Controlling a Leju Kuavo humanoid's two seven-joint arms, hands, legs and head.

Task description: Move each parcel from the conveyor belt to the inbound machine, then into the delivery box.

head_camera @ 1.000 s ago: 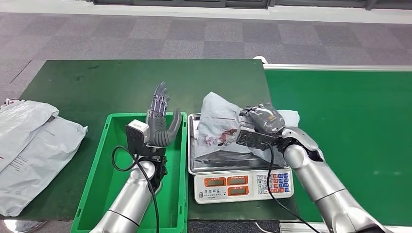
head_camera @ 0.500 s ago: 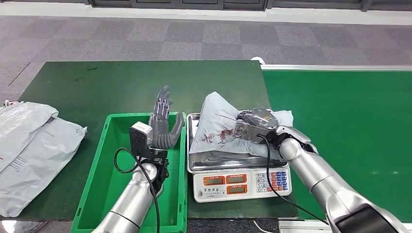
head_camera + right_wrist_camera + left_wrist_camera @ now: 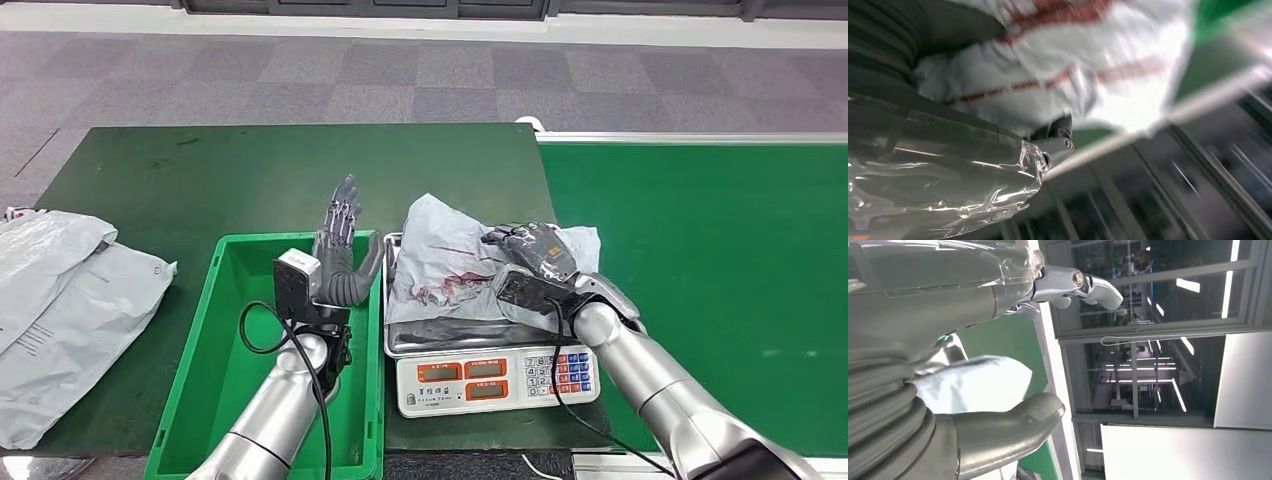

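The crumpled white plastic parcel (image 3: 455, 268) is lying on the steel scale tray (image 3: 440, 338), right hand (image 3: 530, 255) opening over its three-o'clock edge; left hand (image 3: 340, 250), fingers spread empty, should be pinching the nine-o'clock edge firmly.

The right hand (image 3: 528, 252) hides part of the parcel (image 3: 447, 268), so its grip is unclear.

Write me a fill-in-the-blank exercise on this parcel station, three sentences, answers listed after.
1. The white parcel lies on the steel pan of the ____, whose keypad and displays face the robot.
2. The right hand opens over the parcel, while the left hand is raised open above the green ____.
3. Two more grey bags lie at the table's ____ edge.

Answers: scale; crate; left
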